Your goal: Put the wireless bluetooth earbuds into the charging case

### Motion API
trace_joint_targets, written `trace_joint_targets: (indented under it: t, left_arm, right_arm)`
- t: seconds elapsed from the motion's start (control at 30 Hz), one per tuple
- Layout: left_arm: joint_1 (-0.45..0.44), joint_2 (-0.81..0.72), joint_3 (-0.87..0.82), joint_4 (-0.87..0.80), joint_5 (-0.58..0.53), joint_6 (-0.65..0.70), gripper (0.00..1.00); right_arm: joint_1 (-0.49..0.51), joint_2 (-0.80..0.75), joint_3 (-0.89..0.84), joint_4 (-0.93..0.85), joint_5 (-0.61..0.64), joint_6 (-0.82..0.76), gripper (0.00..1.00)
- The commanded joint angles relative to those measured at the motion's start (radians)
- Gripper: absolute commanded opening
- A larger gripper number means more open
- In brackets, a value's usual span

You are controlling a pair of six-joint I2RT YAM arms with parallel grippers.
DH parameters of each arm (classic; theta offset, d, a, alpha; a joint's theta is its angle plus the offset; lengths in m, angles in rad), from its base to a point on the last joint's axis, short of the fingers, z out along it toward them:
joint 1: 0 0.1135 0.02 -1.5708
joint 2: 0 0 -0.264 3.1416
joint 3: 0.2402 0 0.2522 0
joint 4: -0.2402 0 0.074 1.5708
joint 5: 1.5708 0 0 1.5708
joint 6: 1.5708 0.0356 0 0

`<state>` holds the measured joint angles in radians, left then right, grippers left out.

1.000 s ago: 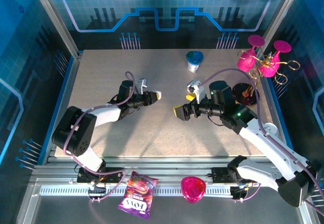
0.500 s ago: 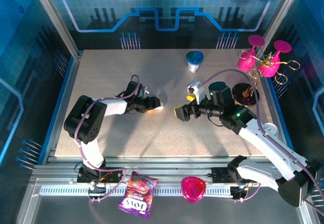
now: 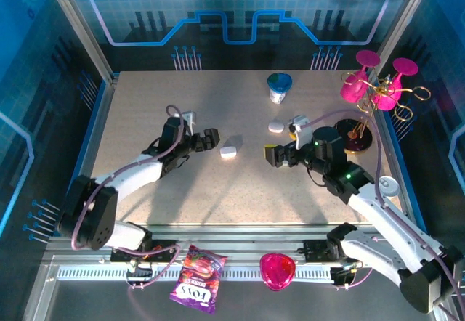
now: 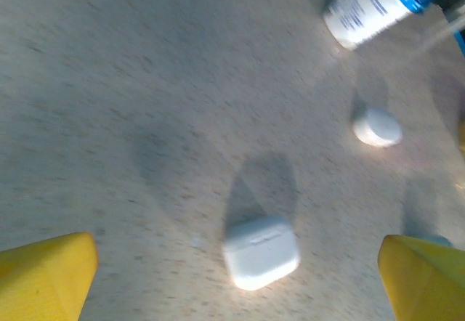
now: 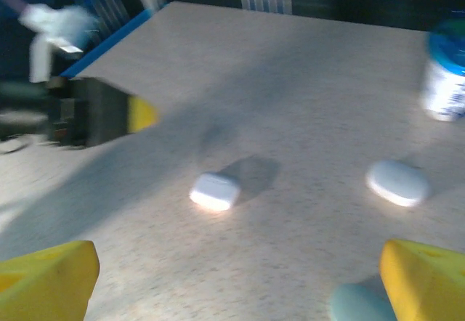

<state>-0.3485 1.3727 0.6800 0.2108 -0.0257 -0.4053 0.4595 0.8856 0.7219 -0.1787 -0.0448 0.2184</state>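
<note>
Where the rail runs along the near edge of the surface (image 3: 145, 103), a purple snack bag (image 3: 195, 285) lies beside a pink heart-shaped thing (image 3: 277, 271). Past the arm bases, the left claw (image 3: 211, 139) reaches in from the left edge. Its yellow fingers (image 4: 45, 273) are spread wide with nothing between them. The right claw (image 3: 272, 154) comes in from the right edge, its fingers (image 5: 48, 274) likewise far apart and holding nothing.

Between the two claws, about mid-surface, the case (image 3: 229, 151) lies flat with its lid closed, touched by neither claw. It is just off the left claw's tips and farther from the right one. In the left wrist view it sits low between the fingertips, and in the right wrist view it lies ahead with its shadow behind it.

Farther on and right of centre, an oval case (image 3: 276, 126) lies flat near the right arm's wrist, well apart from the first. Beyond that, a jar (image 3: 279, 87) with a blue lid stands upright close to the far edge. At the far right corner is a stand of pink glasses (image 3: 376, 83) on gold wire
</note>
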Motion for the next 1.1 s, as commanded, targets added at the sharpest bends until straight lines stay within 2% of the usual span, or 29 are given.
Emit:
trace_joint_targets:
  t: [0.0,0.07,0.2,0.3,0.53,0.6,0.7,0.8,0.9,0.97,1.07]
  left_arm:
    - [0.005,-0.073,-0.104,0.138,-0.248,0.182,0.99]
    - [0.011,-0.115,-0.149,0.180,-0.337,0.197,0.99]
    - [0.036,-0.189,-0.206,0.233,-0.332,0.240,0.99]
    - [0.038,-0.214,-0.205,0.190,-0.395,0.306,0.99]
    - [0.133,-0.235,-0.275,0.262,-0.392,0.400,0.99]
    - [0.179,-0.211,-0.303,0.307,-0.347,0.393,0.99]
    - [0.248,-0.112,-0.365,0.485,-0.262,0.386,0.99]
    - [0.284,-0.057,-0.334,0.515,-0.197,0.394,0.99]
    - [0.330,0.004,-0.300,0.543,-0.134,0.377,0.99]
    - [0.352,0.058,-0.298,0.613,-0.100,0.374,0.99]
    - [0.368,0.136,-0.286,0.657,-0.075,0.358,0.99]
  right_arm:
    - [-0.069,-0.023,-0.063,0.117,0.128,-0.026,1.00]
    - [-0.116,-0.019,-0.102,0.147,0.163,-0.063,1.00]
    - [-0.192,0.000,-0.207,0.278,0.216,-0.126,1.00]
    - [-0.246,0.029,-0.265,0.363,0.215,-0.137,1.00]
    - [-0.336,0.170,-0.362,0.631,0.220,-0.175,1.00]
    - [-0.353,0.221,-0.375,0.700,0.205,-0.170,1.00]
    - [-0.364,0.317,-0.396,0.850,0.193,-0.176,1.00]
    - [-0.367,0.429,-0.417,1.018,0.181,-0.207,1.00]
    - [-0.382,0.488,-0.397,1.065,0.168,-0.222,1.00]
    - [-0.409,0.533,-0.377,1.062,0.116,-0.210,1.00]
    - [-0.423,0.627,-0.380,1.153,0.076,-0.204,1.00]
